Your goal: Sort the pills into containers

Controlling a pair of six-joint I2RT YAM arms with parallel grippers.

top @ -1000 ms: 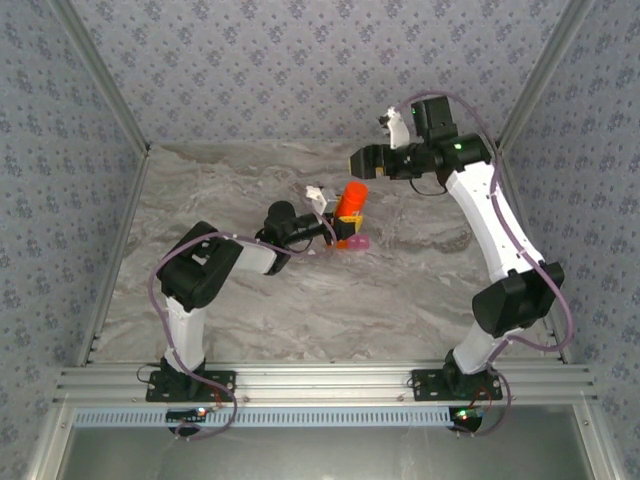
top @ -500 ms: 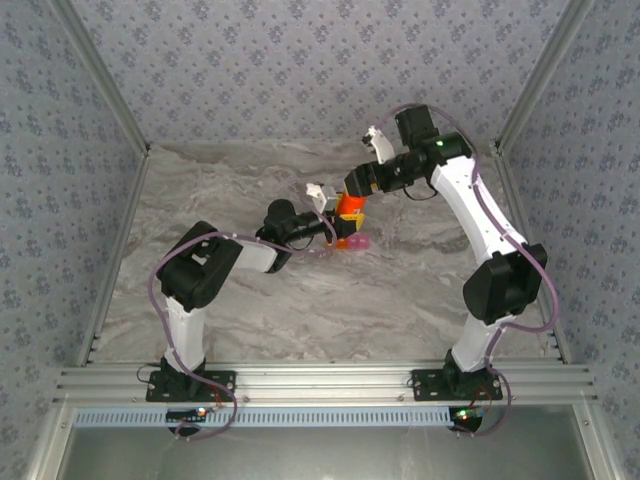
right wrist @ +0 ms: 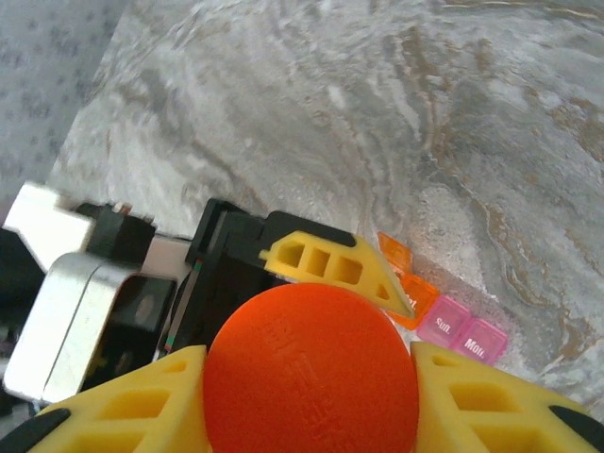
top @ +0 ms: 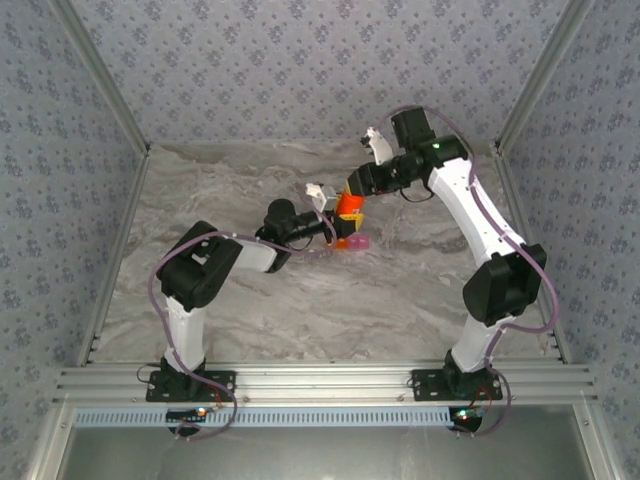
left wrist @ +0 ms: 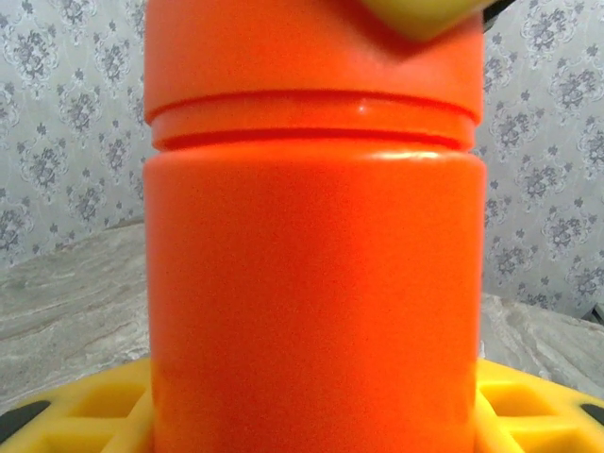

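Right gripper (right wrist: 308, 359) is pinched on the cap (right wrist: 311, 401) at a slant from above, while the left gripper (left wrist: 311, 420) clamps the upright orange bottle (left wrist: 311, 283) low down. The pill box (right wrist: 444, 311) sits lower right in the right wrist view, on the table well below the bottle. I'd say the left arm is nearer.

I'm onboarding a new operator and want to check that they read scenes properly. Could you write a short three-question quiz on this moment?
1. True or false: the left pincer is empty.
2. What does the right pincer have between its two sides? A) nothing B) the cap of the orange bottle C) a loose pill
3. Which two colours show on the pill box lying on the marble table?

Key: 1 false, it grips the orange bottle's body; 2 B; 3 orange and pink.
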